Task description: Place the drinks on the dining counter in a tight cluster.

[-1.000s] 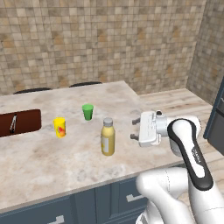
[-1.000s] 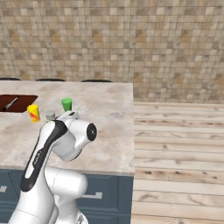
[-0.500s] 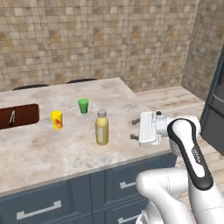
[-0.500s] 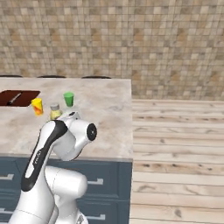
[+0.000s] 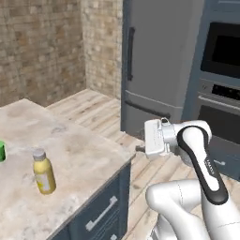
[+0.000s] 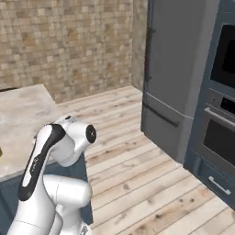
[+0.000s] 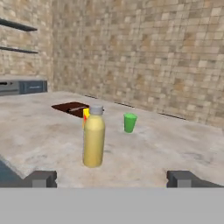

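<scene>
Beside the dining counter (image 5: 70, 145) corner | gripper (image 7: 111, 178) spread wide, holding nothing | yellow bottle (image 7: 93, 136) stood upright on counter, green cup (image 7: 129, 123) behind it | step: turn right, away from counter; next: keep turning towards oven, likely.

No readable text, label, brand, number or sign appears on any surface or object in these views of the kitchen.

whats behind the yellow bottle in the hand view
Behind the yellow bottle a small yellow cup peeks out, mostly covered; the brown basin lies beyond, a green cup to its right.
</scene>
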